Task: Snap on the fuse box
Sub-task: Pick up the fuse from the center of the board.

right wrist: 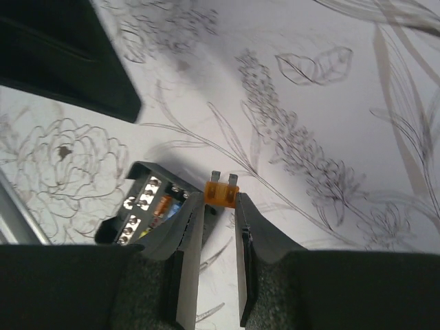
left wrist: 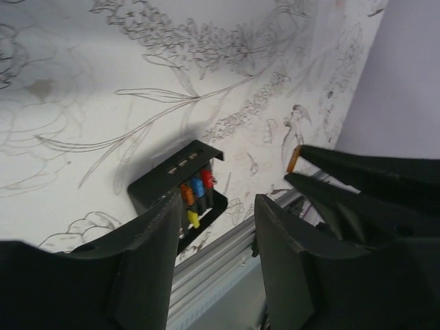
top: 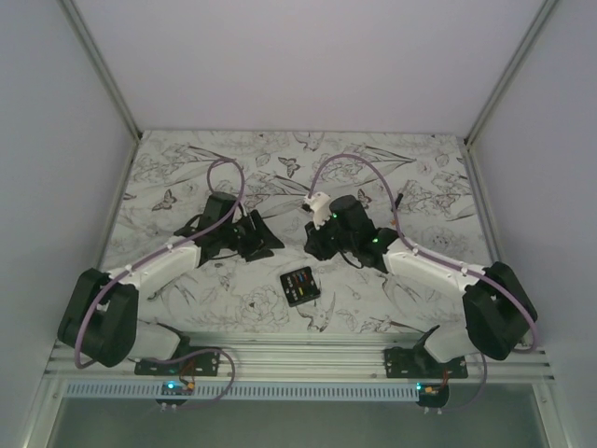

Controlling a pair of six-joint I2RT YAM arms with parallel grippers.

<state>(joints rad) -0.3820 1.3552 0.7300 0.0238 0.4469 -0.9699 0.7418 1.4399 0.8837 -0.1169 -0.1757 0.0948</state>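
Down on the table, the fuse box (top: pixel 299 286) lies flat with its face up, red, blue and orange fuses showing. It is squarish, so I can't pick out a long axis, but it sits skewed to the near edge. It lies beneath and slightly behind both sets of tips, toward the arms' bases.

The right gripper (right wrist: pixel 218 206) hangs well above the table, beyond the box's far edge. Its jaws are narrow, pinching a small orange fuse (right wrist: pixel 221 192) whose metal prongs point away from the fingers. The left gripper (left wrist: pixel 216 210) hovers beyond the box's far left corner, its jaws apart with nothing between them, and the box shows past its fingertips.

The floral table cover (top: pixel 420 187) lies bare ahead of both grippers. An aluminium rail (top: pixel 308 350) runs close behind the box, and pale walls (top: pixel 56 140) flank the table.
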